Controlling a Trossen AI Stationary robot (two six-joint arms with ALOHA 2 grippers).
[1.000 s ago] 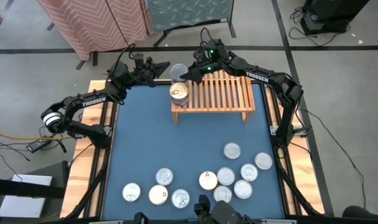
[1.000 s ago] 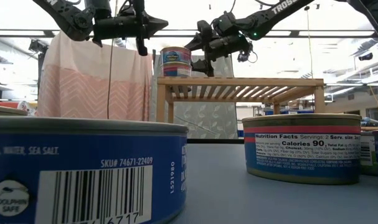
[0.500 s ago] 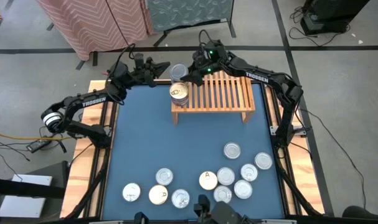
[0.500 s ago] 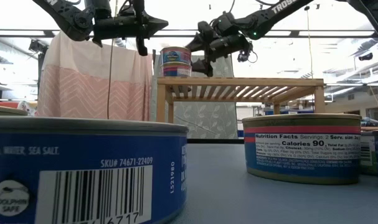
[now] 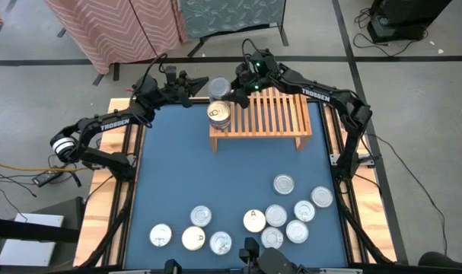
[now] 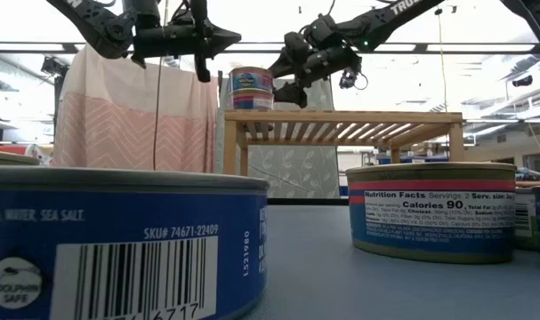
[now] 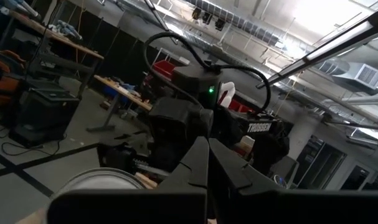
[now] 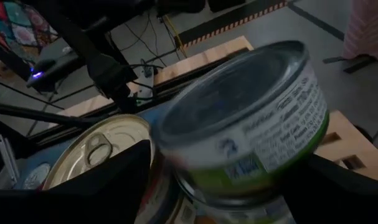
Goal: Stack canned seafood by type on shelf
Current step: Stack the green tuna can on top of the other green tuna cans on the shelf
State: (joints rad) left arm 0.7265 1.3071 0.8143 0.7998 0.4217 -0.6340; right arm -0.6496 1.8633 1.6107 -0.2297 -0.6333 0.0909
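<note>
The light-wood shelf (image 5: 265,114) stands at the table's far middle. On its left end stand a silver-topped can (image 5: 218,88) at the far corner and a gold-topped can (image 5: 218,114) at the near corner. The right wrist view shows the silver-topped, green-labelled can (image 8: 251,118) resting on another can, with the gold top (image 8: 98,155) beside it. My right gripper (image 5: 233,90) is open, its fingers on either side of that can's right half. My left gripper (image 5: 203,82) hovers shut just left of the can, pointing at it.
Several loose cans lie by the table's near edge, among them silver tops (image 5: 284,183) (image 5: 201,216) and a cream top (image 5: 253,221). In the low view a blue-labelled can (image 6: 118,249) and a red-banded one (image 6: 430,213) stand close. The shelf's slats right of the cans are bare.
My right gripper has rolled a little about its own pointing line while staying beside the silver-topped can. The cans on the shelf have kept their places.
</note>
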